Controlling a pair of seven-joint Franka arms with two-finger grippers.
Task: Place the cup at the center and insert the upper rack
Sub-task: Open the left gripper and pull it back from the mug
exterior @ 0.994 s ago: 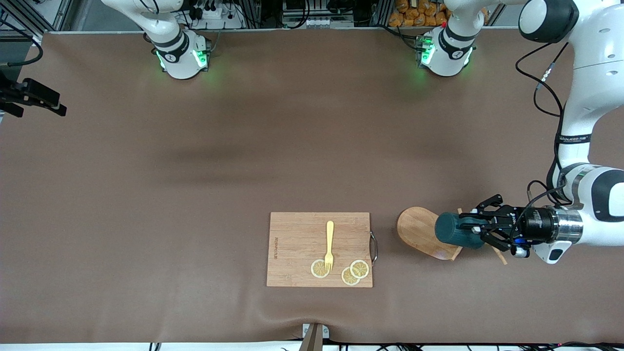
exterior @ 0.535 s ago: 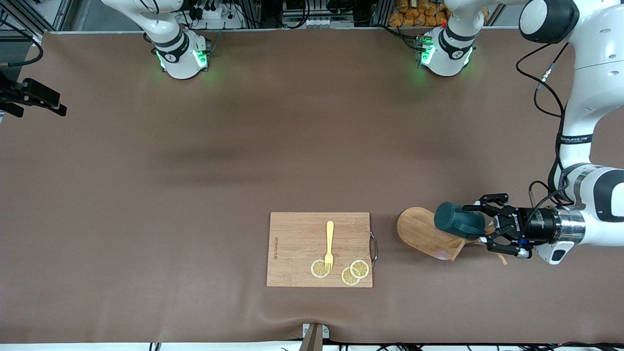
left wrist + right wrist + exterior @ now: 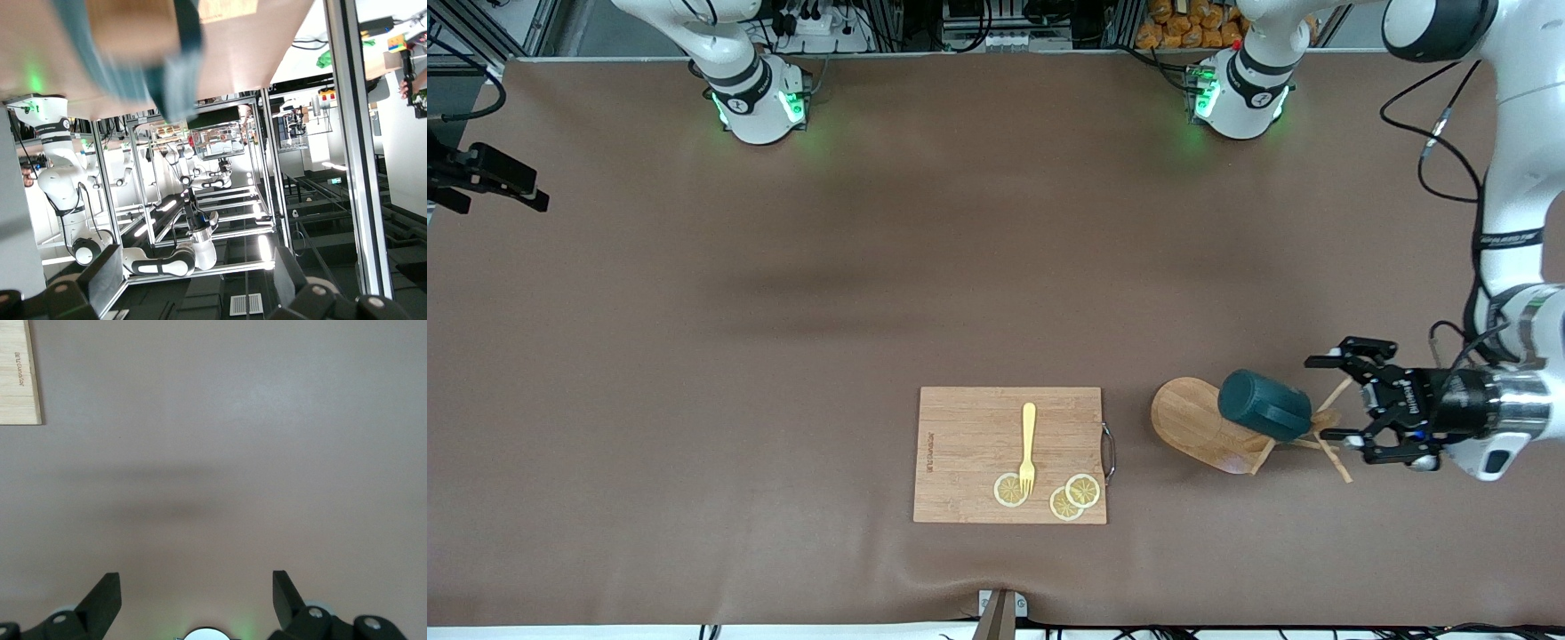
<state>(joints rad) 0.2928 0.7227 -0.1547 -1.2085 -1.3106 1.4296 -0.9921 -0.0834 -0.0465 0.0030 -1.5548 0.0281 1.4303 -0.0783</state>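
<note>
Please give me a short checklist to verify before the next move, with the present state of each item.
1. Left gripper free of the cup: ok. Its fingers are open and stand apart from the cup, toward the left arm's end of the table.
2. Cup at the table's center: not ok. It lies tilted on the upper rack.
3. Upper rack upright: ok. It stands on its base, pegs toward the left gripper.
4. Right gripper ready: ok. It is open over bare table; that arm waits.
5. Cutting board undisturbed: ok. The fork and the lemon slices lie on it.
</note>
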